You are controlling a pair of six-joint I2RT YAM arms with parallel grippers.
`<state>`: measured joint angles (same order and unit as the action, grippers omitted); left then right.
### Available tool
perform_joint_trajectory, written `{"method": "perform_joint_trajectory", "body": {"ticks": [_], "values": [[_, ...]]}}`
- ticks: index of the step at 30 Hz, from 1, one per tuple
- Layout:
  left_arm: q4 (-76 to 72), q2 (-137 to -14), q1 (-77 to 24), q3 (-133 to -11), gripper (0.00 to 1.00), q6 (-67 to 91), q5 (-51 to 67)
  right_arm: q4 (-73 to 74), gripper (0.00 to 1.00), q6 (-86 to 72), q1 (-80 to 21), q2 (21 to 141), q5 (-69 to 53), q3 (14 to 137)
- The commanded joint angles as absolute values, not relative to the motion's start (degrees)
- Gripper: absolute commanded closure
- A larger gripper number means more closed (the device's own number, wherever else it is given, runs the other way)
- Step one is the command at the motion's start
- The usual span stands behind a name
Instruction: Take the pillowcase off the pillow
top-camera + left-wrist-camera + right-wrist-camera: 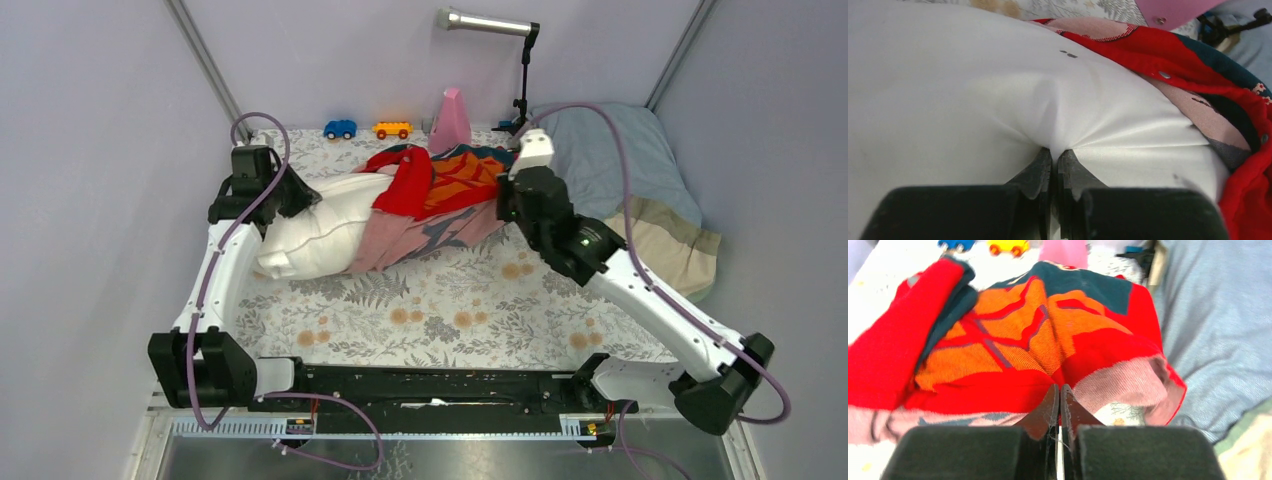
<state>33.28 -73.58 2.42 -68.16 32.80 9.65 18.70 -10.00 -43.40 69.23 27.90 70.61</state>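
Observation:
The white pillow (320,235) lies at the left of the floral sheet, its left half bare. The pillowcase (450,185), red, orange and dark teal outside and faded pink inside, is bunched over the pillow's right end and spread towards the middle. My left gripper (1054,151) is shut on a pinch of the white pillow (973,100) fabric; it sits at the pillow's upper left edge (297,196). My right gripper (1060,388) is shut on the red edge of the pillowcase (1013,340), at the cloth's right side (505,207).
A grey-blue pillow with a beige end (620,170) leans at the back right. A pink cone-shaped object (452,120), a blue toy car (340,129) and a yellow toy car (392,129) stand along the back wall. A black stand with a silver tube (522,75) rises behind.

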Motion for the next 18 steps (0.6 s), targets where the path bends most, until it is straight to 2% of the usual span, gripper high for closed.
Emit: {"method": "perform_joint_trajectory", "body": {"ticks": [1,3,6,9,12,18], "values": [[32.1,-71.9,4.2,-67.2,0.96,32.4,0.3,14.4,1.00,-13.9,-37.9,61.9,50.8,70.8],[32.1,-70.9,4.2,-67.0,0.95,33.0,-1.8,13.3,1.00,-14.5,-37.2,61.3,55.6,70.2],[31.9,-69.2,4.3,-66.6,0.95,33.6,-4.7,11.7,1.00,-14.3,-36.8,60.8,55.3,69.4],[29.1,-67.1,4.3,-65.5,0.93,32.7,-2.0,10.1,1.00,-14.1,-36.8,60.7,46.0,69.2],[27.1,-65.1,3.6,-66.1,0.86,30.7,7.7,11.0,1.00,-16.5,-36.8,61.5,37.0,73.0],[32.1,-62.7,-2.4,-74.0,0.76,29.3,8.3,13.4,1.00,-15.6,-36.8,68.1,31.9,88.3]]}}
